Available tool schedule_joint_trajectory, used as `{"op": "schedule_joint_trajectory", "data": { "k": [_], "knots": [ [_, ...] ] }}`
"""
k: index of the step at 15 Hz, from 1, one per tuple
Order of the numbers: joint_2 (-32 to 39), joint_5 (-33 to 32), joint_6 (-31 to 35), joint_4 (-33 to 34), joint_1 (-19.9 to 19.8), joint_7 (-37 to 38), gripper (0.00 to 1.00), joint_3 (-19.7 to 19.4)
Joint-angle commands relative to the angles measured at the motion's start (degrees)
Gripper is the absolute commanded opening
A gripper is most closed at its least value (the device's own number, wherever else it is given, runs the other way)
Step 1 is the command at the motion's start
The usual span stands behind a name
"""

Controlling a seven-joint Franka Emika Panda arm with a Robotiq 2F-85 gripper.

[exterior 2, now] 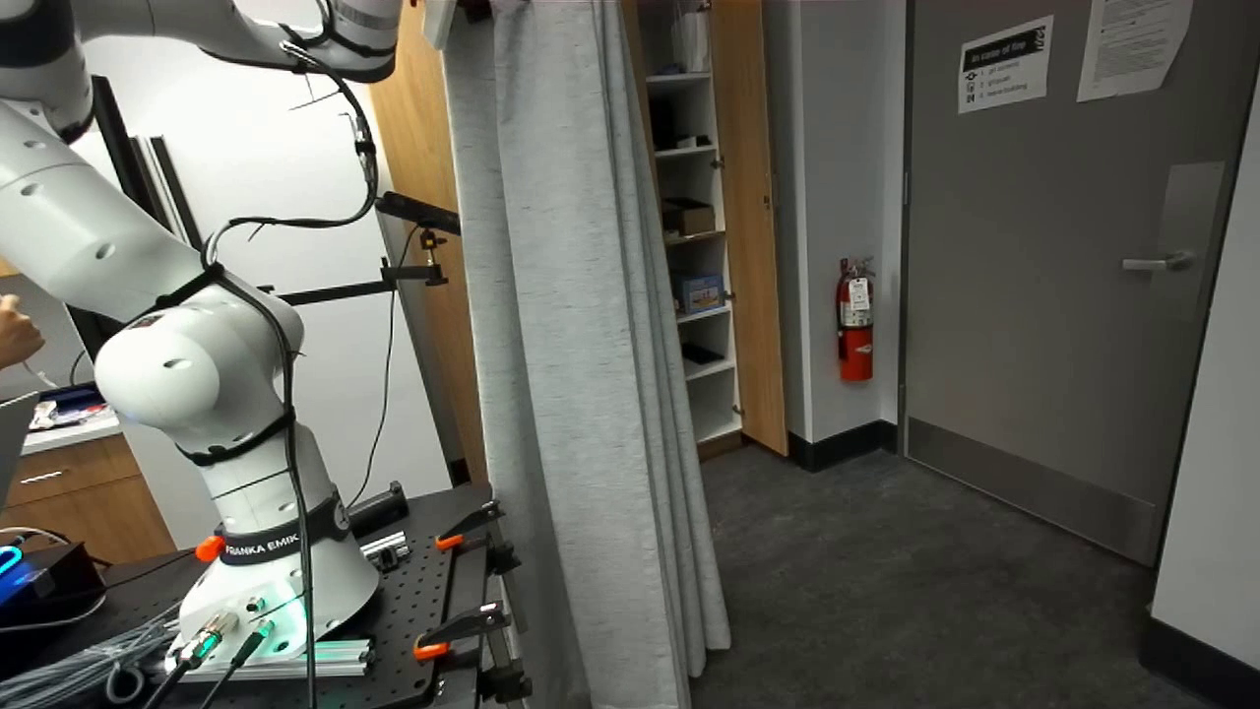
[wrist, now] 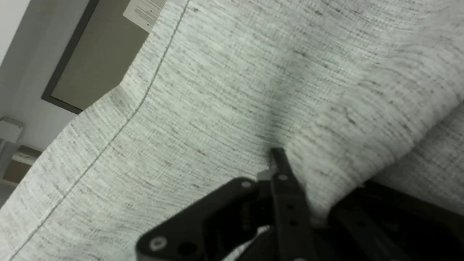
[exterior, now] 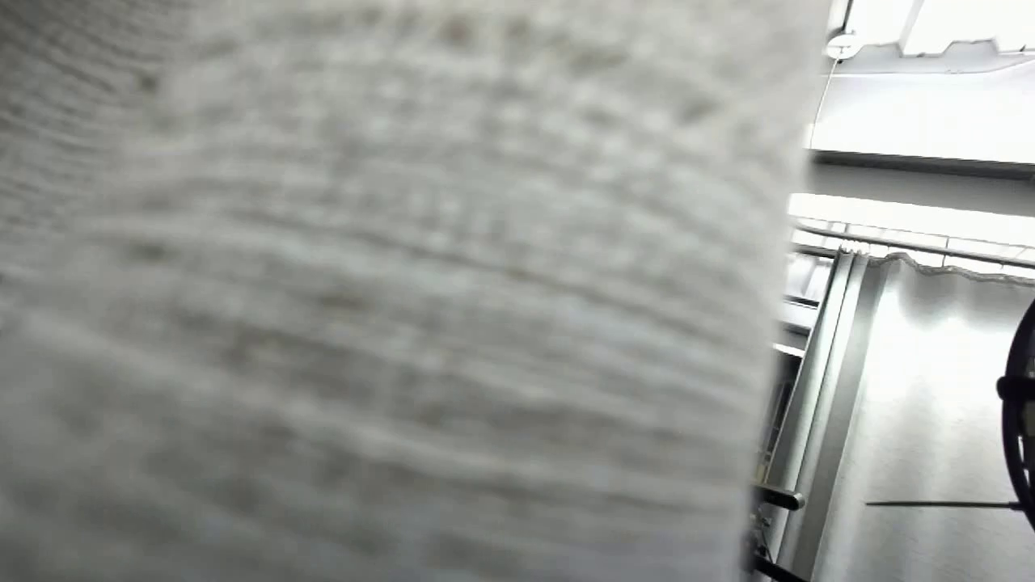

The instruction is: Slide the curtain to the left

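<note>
Claw (wrist: pixel 319 203), wrist view: closed on the curtain (wrist: pixel 203 108), a fold of it pinched between the 2 black fingers (wrist: pixel 290 214). Fold runs up and right from there; finger at right of frame partly hidden by cloth. Toward the left the cloth spreads wide, 1 stitched line near its edge. Past that edge, a paper sheet (wrist: pixel 145 12) on a dark-framed panel (wrist: pixel 101 61).

In an exterior view, curtain (exterior 2: pixel 581 345) hangs in deep pleats just beside the bench (exterior 2: pixel 423 532); can't tell if they touch. Arm (exterior 2: pixel 148 236) stands on the bench, upper links cut off by frame. 2 orange-tipped clamps (exterior 2: pixel 468 625) at bench edge. Open cabinet (exterior 2: pixel 753 246) behind curtain, then red extinguisher (exterior 2: pixel 854 330), grey door (exterior 2: pixel 1043 345) well right.

In an exterior view, curtain (exterior: pixel 388 307) fills most of the frame, blurred. Right of it, a silvery drape (exterior: pixel 930 388) under a rail (exterior: pixel 930 246); dark round rim (exterior: pixel 1011 436) at frame edge, can't identify.
</note>
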Motion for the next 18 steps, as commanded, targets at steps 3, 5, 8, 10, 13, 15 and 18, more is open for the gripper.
{"op": "schedule_joint_trajectory", "data": {
  "k": [3,5,8,10,13,15,18],
  "knots": [
    [0.2,-4.8,-6.1,-2.0,-7.0,6.7,0.0,9.0],
    [-0.4,-5.6,-8.1,-1.3,-9.3,8.5,0.0,10.7],
    [-1.1,-6.7,-11.8,0.1,-11.7,10.6,0.07,12.8],
    [-0.5,-7.0,-15.9,0.4,-11.9,11.6,0.04,14.7],
    [1.8,-6.8,-23.3,0.1,-12.1,14.8,0.29,20.5],
    [3.0,-7.0,-27.0,0.8,-12.4,16.3,0.36,22.8],
    [5.5,-7.2,-31.0,1.3,-12.6,18.1,0.58,26.1]
  ]
}}
